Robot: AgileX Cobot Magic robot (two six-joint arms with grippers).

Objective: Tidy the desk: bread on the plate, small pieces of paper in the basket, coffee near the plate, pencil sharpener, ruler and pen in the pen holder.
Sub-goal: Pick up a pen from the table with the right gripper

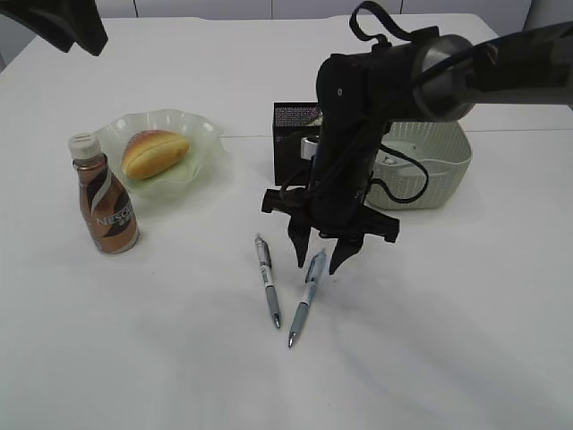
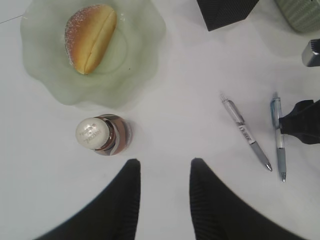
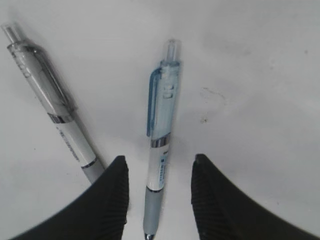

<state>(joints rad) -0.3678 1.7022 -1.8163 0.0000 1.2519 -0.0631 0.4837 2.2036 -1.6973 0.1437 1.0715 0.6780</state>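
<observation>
Two pens lie on the white table. The blue-clip pen (image 1: 307,291) (image 3: 160,145) (image 2: 278,132) lies between the fingers of my open right gripper (image 1: 320,262) (image 3: 160,162), which is low over it. The grey-clip pen (image 1: 267,279) (image 3: 55,112) (image 2: 246,133) lies just left of it. The bread (image 1: 154,152) (image 2: 90,37) sits on the green plate (image 1: 201,134) (image 2: 145,60). The coffee bottle (image 1: 104,197) (image 2: 102,134) stands in front of the plate. My left gripper (image 2: 164,165) is open and empty, high above the table. The black pen holder (image 1: 291,134) is partly hidden behind my right arm.
A pale woven basket (image 1: 439,166) stands at the back right, next to the pen holder; its corner shows in the left wrist view (image 2: 300,12). No paper pieces, ruler or pencil sharpener are visible on the table.
</observation>
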